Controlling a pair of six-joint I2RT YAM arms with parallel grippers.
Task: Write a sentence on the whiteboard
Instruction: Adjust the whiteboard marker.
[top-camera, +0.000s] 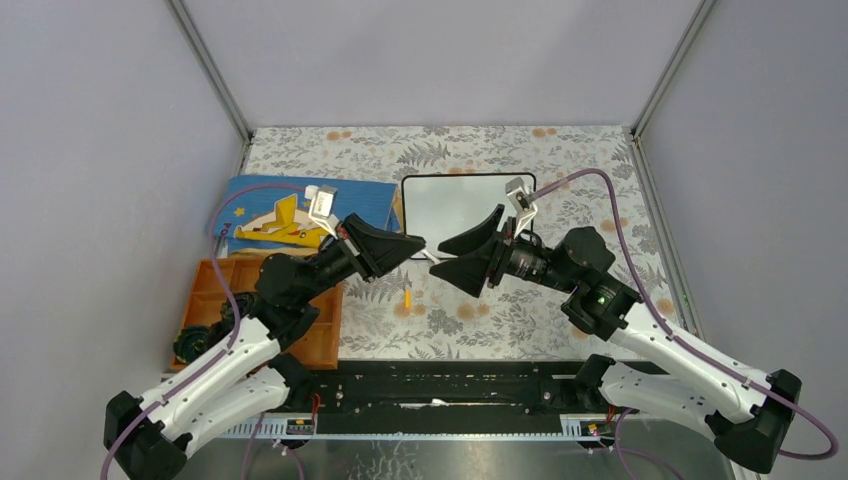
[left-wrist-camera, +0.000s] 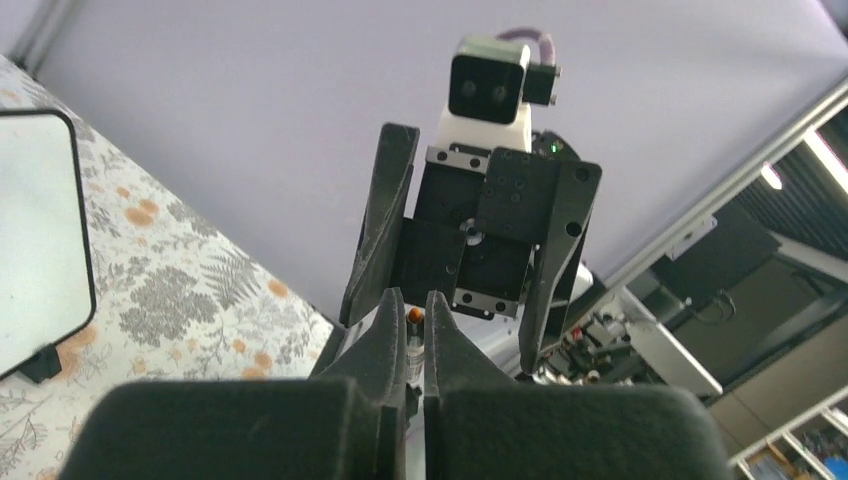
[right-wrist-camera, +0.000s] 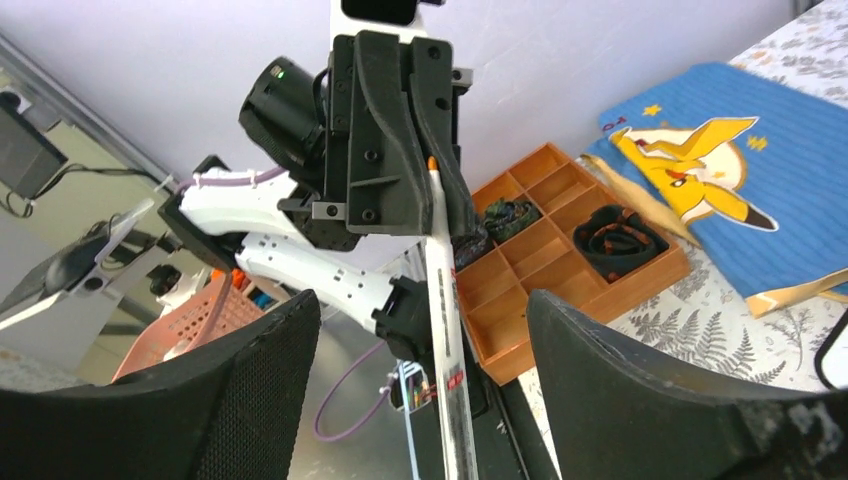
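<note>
- The left gripper (top-camera: 418, 243) is reaching in from the left above the middle of the table (top-camera: 580, 160). Its fingers (left-wrist-camera: 385, 330) are pressing together on a white marker (right-wrist-camera: 445, 330).
- The marker's orange tip (right-wrist-camera: 432, 163) is sitting between those fingers, and its barrel is pointing toward the right arm.
- The right gripper (top-camera: 438, 254) is facing the left one nose to nose. Its jaws are standing wide apart on either side of the marker barrel, and the right wrist view is showing clear space on both sides, so it is not touching the marker.
- The whiteboard (top-camera: 455, 205) is lying flat on the flowered table at far centre, beyond both grippers. Its face is showing white with some glare.
- One black foot (left-wrist-camera: 40, 362) is showing at the board's corner.
- A blue cloth (top-camera: 260, 195) is lying just beside the whiteboard on its left.
- An orange compartment tray (top-camera: 322, 340) is sitting near the left arm, with dark items in some cells.
- A small orange object (top-camera: 408, 298) is lying on the cloth below the grippers; what it is cannot be told.
</note>
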